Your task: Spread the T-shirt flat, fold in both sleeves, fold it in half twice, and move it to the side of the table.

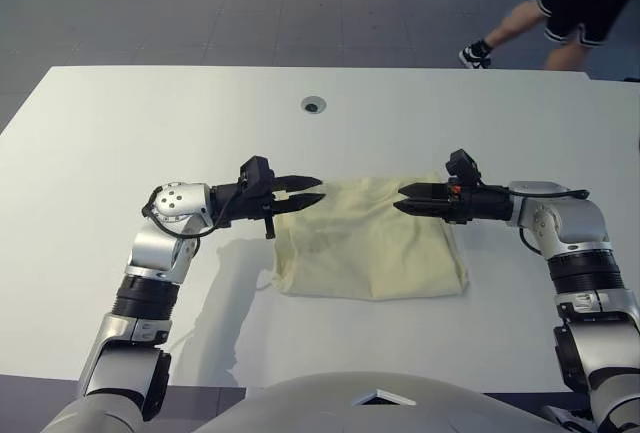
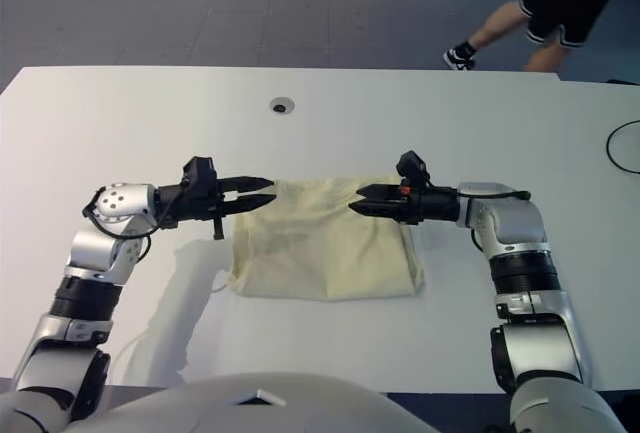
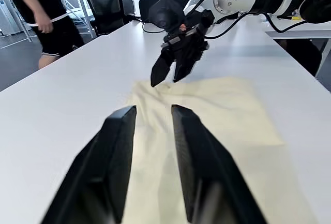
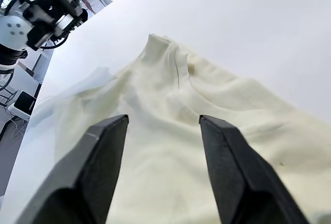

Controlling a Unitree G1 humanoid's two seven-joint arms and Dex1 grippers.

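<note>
lying before you: pale yellow folded fabric t-shirt (image 1: pixel 370 248), mid white table (image 1: pixel 150 123)
your left gripper (image 1: pixel 318 189): fingers apart (empty), far left corner
your right gripper (image 1: pixel 400 199): fingers apart, far right corner

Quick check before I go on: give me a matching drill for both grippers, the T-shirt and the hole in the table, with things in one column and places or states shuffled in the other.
Things
1. left gripper
2. right gripper
3. T-shirt
4. hole

Places or states
A. in the table, beyond the T-shirt
B. open, over the T-shirt's far right corner
C. cream, lying between the two grippers
D. open, over the T-shirt's far left corner

Pairs: 1-D, 2-B, 3-C, 4-A
</note>
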